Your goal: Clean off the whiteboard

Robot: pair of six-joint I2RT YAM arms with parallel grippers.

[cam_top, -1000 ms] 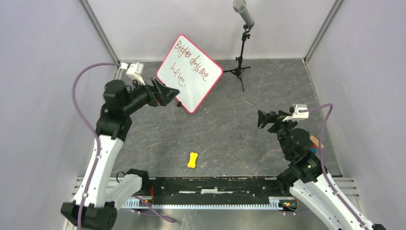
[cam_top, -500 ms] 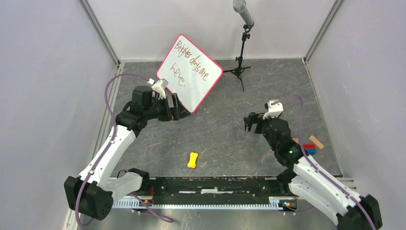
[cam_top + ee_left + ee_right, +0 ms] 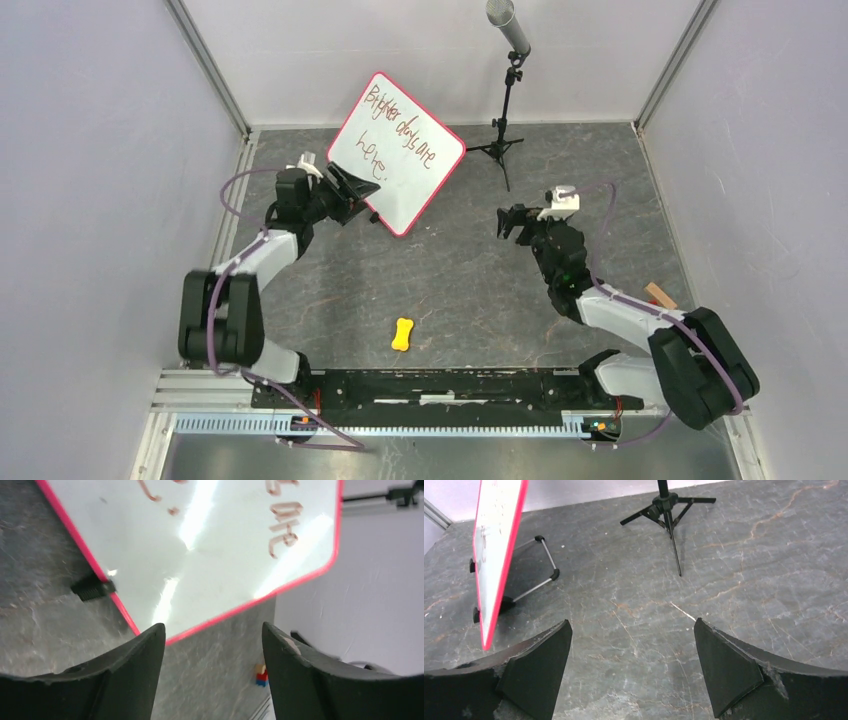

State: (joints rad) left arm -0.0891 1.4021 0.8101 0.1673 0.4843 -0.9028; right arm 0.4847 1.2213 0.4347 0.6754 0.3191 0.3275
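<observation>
The whiteboard (image 3: 397, 150) stands tilted at the back of the table, white with a red-pink rim and dark handwriting. It fills the top of the left wrist view (image 3: 200, 545) and shows edge-on at the left of the right wrist view (image 3: 494, 555). My left gripper (image 3: 362, 190) is open and empty, right at the board's lower left edge; whether it touches I cannot tell. My right gripper (image 3: 508, 222) is open and empty over bare table, well right of the board.
A yellow bone-shaped object (image 3: 402, 334) lies on the table near the front. A microphone on a tripod stand (image 3: 505, 95) is at the back right of the board. Small coloured blocks (image 3: 657, 294) lie by the right wall. Grey walls enclose the table.
My left gripper dropped toward the board's lower corner, then came back against its left edge. My right gripper moved left and farther back, toward the table's middle.
</observation>
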